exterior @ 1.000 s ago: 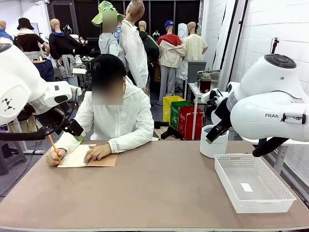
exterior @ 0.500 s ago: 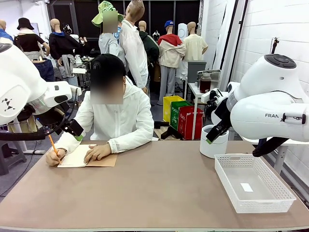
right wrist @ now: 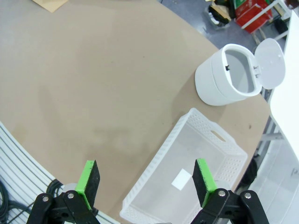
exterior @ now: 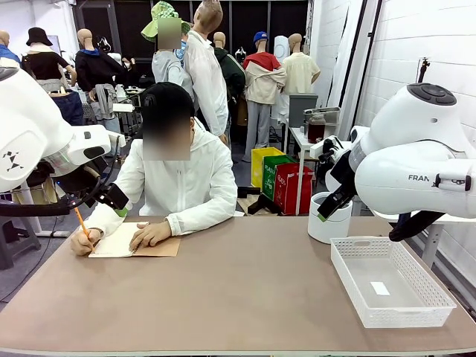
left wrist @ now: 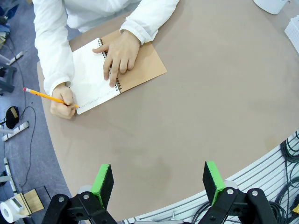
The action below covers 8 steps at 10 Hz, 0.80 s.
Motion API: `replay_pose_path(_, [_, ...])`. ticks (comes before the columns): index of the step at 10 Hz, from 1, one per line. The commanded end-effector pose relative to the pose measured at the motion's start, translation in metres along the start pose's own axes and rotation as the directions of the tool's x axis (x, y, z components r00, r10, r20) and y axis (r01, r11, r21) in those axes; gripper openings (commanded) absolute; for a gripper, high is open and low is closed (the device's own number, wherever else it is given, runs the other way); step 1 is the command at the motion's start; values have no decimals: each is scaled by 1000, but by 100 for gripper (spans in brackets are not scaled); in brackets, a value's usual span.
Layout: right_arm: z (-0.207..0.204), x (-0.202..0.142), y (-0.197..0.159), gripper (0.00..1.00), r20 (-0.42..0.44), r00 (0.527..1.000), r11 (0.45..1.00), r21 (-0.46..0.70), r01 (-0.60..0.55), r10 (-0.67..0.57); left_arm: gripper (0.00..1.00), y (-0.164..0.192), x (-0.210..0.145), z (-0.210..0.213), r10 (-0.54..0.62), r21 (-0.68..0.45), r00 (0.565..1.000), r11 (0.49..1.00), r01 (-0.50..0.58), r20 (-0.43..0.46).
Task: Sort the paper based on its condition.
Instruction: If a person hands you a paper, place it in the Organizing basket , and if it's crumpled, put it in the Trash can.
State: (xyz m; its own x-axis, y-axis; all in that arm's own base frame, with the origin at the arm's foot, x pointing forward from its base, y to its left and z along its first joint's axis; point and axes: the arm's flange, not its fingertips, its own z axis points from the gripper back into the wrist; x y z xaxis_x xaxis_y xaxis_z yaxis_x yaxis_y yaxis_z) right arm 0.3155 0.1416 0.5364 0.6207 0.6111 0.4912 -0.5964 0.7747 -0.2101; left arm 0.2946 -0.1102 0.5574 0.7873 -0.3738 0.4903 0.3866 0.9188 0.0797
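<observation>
From the front, the paper point(exterior: 113, 244) is a white page bound in the spiral notebook point(exterior: 160, 248), which lies on the desk point(exterior: 238, 290) in front of the person. The person's palm point(exterior: 151, 234) rests on the notebook and a pencil point(exterior: 80, 222) meets its outer edge. The left hand point(exterior: 117, 202) hangs in the air above the notebook, clear of the page. The right hand point(exterior: 324, 214) hangs well apart from the notebook, by a white bin point(exterior: 327, 227). In the left wrist view, the left hand point(left wrist: 158, 170) has its green pads point(left wrist: 103, 179) spread wide with nothing between them. The paper point(left wrist: 88, 79) lies well beyond them, under the person's palm point(left wrist: 119, 51) and the pencil point(left wrist: 46, 96). In the right wrist view, the right hand point(right wrist: 145, 168) is likewise spread and empty. It hangs over a white basket point(right wrist: 219, 135), far from the notebook's brown corner point(right wrist: 49, 3).
</observation>
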Motion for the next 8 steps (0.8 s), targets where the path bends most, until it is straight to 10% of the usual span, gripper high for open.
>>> replay_pose_path(1, [0, 0, 0, 100, 0, 1000, 1000, -1, 0, 0, 100, 0, 0, 1, -1, 0, 1000, 1000, 1, 2])
replay_pose_path(8, [0, 0, 0, 100, 0, 1000, 1000, -1, 0, 0, 100, 0, 0, 1, -1, 0, 1000, 1000, 1, 2])
